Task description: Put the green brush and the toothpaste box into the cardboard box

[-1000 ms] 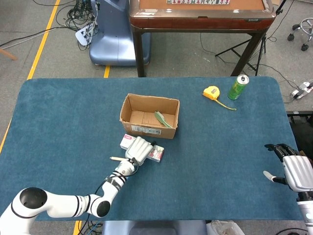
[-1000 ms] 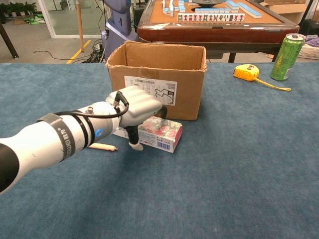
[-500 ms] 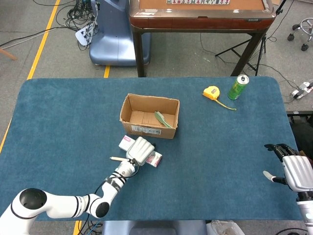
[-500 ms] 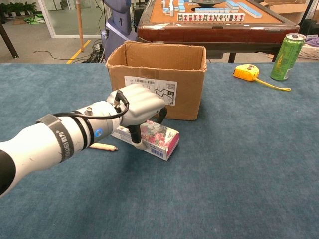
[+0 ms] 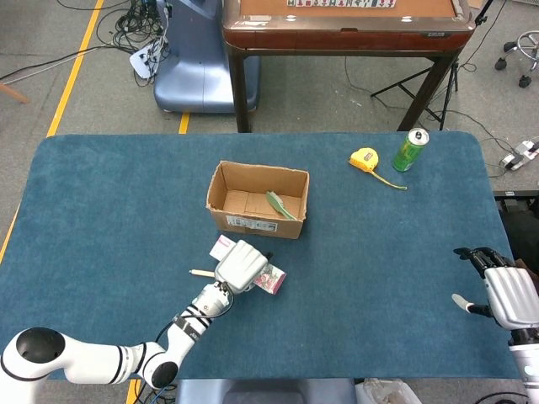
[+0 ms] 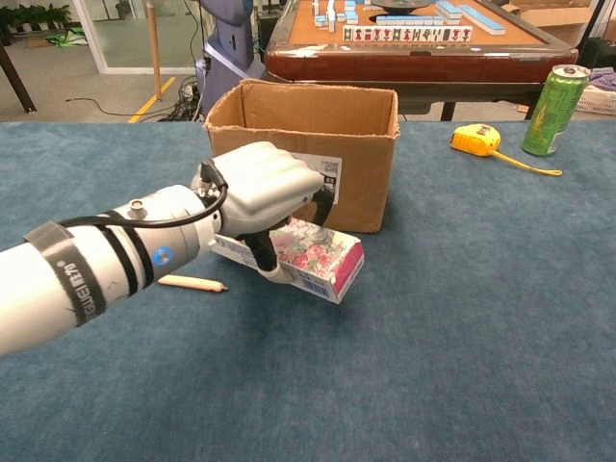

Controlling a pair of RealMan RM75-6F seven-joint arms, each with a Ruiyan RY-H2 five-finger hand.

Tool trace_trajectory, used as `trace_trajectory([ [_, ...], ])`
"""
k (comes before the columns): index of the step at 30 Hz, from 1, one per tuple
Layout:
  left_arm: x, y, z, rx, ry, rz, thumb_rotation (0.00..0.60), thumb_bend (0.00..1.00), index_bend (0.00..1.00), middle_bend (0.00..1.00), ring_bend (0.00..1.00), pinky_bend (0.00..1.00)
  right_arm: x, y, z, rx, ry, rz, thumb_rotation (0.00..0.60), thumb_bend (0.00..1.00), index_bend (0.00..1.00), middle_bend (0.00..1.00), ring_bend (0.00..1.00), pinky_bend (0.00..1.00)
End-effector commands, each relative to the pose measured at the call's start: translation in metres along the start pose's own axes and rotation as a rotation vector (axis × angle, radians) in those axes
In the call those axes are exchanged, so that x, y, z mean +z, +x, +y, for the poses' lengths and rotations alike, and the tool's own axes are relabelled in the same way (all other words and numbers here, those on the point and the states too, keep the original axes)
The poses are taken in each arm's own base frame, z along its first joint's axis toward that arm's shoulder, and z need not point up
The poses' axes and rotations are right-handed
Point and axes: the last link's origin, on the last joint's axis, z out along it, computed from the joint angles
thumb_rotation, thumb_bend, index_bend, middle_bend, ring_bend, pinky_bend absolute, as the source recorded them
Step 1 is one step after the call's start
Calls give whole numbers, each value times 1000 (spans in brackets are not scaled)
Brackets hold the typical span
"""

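Observation:
My left hand (image 5: 240, 265) (image 6: 262, 190) grips the flowered toothpaste box (image 5: 271, 280) (image 6: 313, 258) and holds it lifted just above the blue table, in front of the cardboard box (image 5: 258, 200) (image 6: 306, 149). The green brush (image 5: 280, 204) lies inside the cardboard box at its right end; the chest view hides it behind the box wall. My right hand (image 5: 505, 292) hovers at the table's right edge, fingers apart and empty.
A thin pink stick (image 5: 200, 273) (image 6: 192, 283) lies on the cloth left of my left hand. A yellow tape measure (image 5: 365, 159) (image 6: 478, 141) and a green can (image 5: 410, 150) (image 6: 552, 110) stand at the back right. A mahjong table (image 5: 345, 25) stands beyond the far edge.
My left hand has raised the toothpaste box off the cloth and drawn it slightly toward me and right. The right hand has not moved.

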Motion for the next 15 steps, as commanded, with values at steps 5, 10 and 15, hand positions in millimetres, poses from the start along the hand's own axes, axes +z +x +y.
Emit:
trace_trajectory([
  [5, -23, 18, -15, 29, 49, 51, 600, 154, 599, 1000, 1000, 1000, 1, -1, -1, -6, -2, 0, 600, 1, 270, 334, 217, 375],
  [10, -32, 31, -33, 66, 96, 77, 600, 154, 609, 1000, 1000, 1000, 2, -2, -1, -9, -5, -2, 600, 1, 270, 334, 217, 375],
  [15, -37, 45, -52, 91, 149, 89, 600, 153, 611, 1000, 1000, 1000, 2, -4, -2, -13, -5, -5, 600, 1, 270, 333, 217, 375],
])
